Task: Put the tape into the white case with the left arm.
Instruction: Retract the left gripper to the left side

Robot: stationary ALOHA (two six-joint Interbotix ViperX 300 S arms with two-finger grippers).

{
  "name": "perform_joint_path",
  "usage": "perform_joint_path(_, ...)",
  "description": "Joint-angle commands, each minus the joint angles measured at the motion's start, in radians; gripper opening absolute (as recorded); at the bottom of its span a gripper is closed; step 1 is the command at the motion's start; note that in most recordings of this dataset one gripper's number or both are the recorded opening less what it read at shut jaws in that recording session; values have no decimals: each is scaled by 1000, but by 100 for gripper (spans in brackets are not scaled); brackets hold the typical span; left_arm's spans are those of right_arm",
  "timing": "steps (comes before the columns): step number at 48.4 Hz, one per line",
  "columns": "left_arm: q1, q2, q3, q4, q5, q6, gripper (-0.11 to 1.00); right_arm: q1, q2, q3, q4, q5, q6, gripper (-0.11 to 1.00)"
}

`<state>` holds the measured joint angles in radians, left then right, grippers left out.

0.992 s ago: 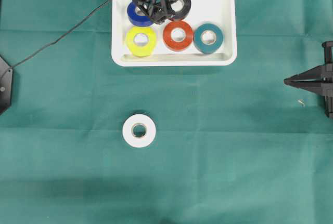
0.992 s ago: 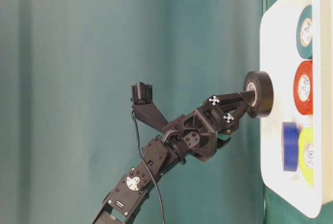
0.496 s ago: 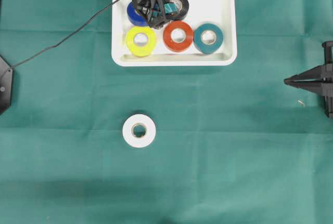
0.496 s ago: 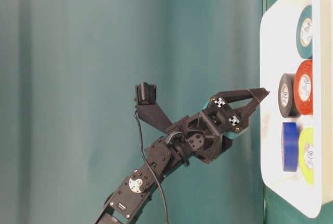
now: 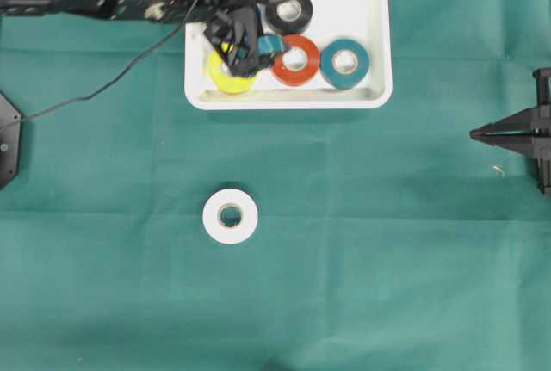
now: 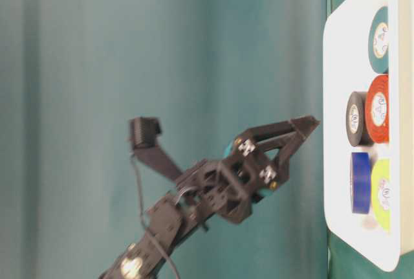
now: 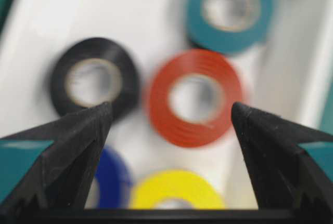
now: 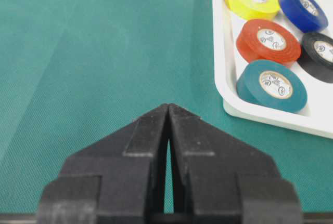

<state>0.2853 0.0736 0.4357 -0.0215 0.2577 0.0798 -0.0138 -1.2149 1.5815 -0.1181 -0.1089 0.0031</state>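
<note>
Currently on my screens: white case point(image 5: 370, 35) far centre, black tape point(image 5: 287, 12) lying flat inside beside red tape point(image 5: 295, 59), my left gripper point(image 7: 169, 130) jaws wide above, holding nothing, right gripper point(image 8: 168, 110) pinched closed, white tape point(image 5: 230, 216) outside on cloth.

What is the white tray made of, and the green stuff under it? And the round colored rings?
The white case looks like smooth molded plastic: glossy rim, rounded corners. The green cover under it looks like woven cloth: a fine weave and soft creases show. The red roll and teal roll seem to be shiny plastic tape, probably vinyl, wound on pale printed cores that may be cardboard.
</note>
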Motion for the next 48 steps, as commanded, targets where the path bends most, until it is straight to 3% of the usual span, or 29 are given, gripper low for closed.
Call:
perform_joint_path(1,-32,-71,9,-2,-8,-2,94,0,6,-9,-2,-12,0,-9)
perform_joint_path(16,-143,-216,141,-2,-29,-2,94,0,6,-9,-2,-11,0,-9)
perform_joint_path(38,-242,-433,403,-5,-229,-3,94,0,6,-9,-2,-11,0,-9)
perform_joint_path(48,-278,-515,477,-5,-258,-3,94,0,6,-9,-2,-11,0,-9)
